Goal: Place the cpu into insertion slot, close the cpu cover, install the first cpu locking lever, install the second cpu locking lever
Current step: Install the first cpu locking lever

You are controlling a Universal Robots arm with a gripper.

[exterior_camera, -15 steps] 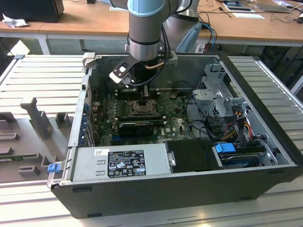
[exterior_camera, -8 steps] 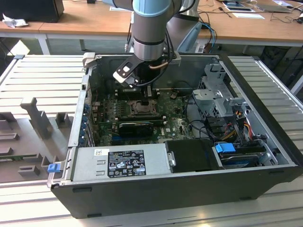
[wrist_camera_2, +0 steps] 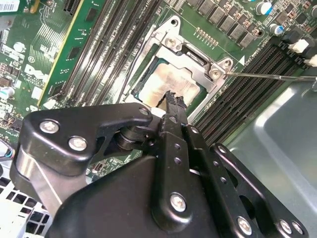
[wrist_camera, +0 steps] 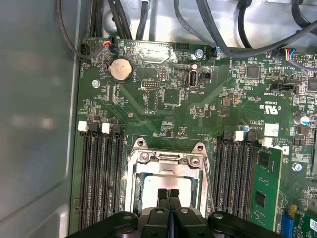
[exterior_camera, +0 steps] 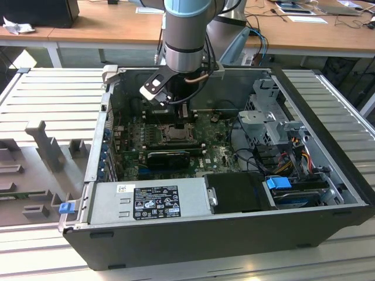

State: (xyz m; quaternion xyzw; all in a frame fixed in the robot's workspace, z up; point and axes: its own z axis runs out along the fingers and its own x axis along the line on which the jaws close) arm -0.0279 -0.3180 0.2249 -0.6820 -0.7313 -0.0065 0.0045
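My gripper [exterior_camera: 183,117] hangs low over the insertion slot [exterior_camera: 176,134] in the middle of the green board inside the open computer case. The cpu [wrist_camera_2: 171,79] lies in the slot [wrist_camera: 133,163], its pale silver top showing through the window of the cpu cover [wrist_camera_2: 198,62]. The cover [wrist_camera: 166,158] lies flat over the chip. In both wrist views the two black fingertips are pressed together just above the chip, with nothing between them. A thin wire locking lever [wrist_camera_2: 270,76] sticks out sideways from one corner of the slot, and a lever [wrist_camera: 210,183] runs along its side.
Black memory slots [wrist_camera: 101,173] flank the socket on both sides. A long black card [exterior_camera: 169,157] and the grey power-supply box [exterior_camera: 149,199] sit nearer the case's front. Cables and a drive cage [exterior_camera: 275,126] fill the exterior view's right. The case wall [wrist_camera: 34,124] stands close by.
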